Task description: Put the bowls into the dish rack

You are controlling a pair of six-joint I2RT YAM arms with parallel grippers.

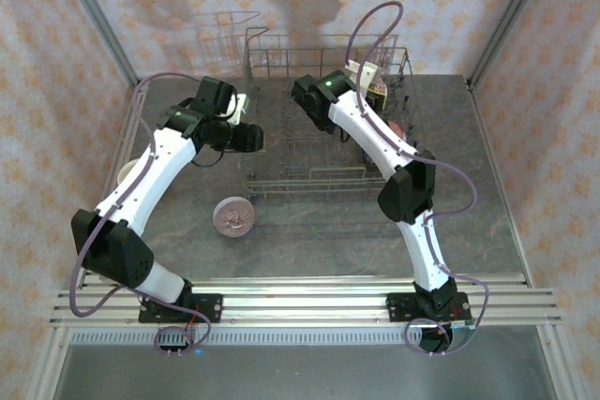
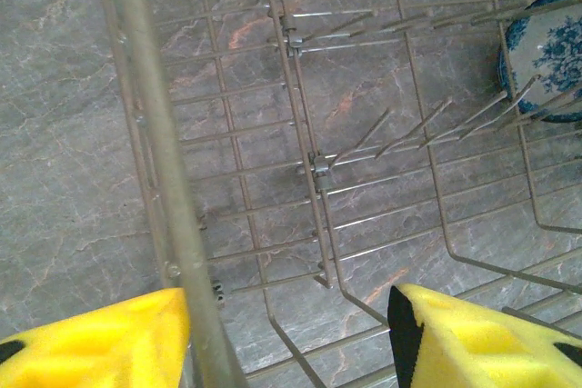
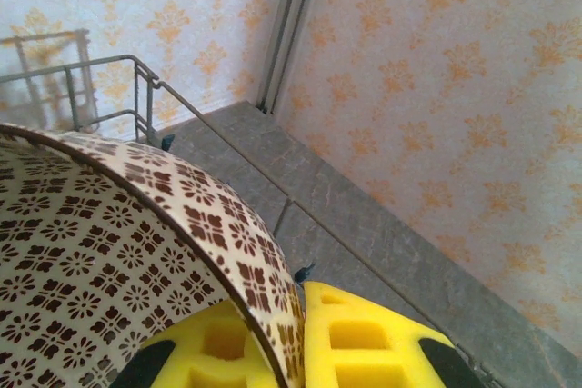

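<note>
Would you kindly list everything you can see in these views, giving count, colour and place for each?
rack: 1, grey wire, far middle of the table
patterned bowl: 1, cream with brown pattern, held above the rack's far right part
blue bowl: 1, blue and white, in the rack among the tines
pink bowl: 1, pinkish grey, on the table just in front of the rack's left corner
table: 1, grey stone look, under everything
left gripper: 1, yellow pads, open, one finger on each side of the rack's wall
right gripper: 1, yellow pads, shut on the patterned bowl's wall
</note>
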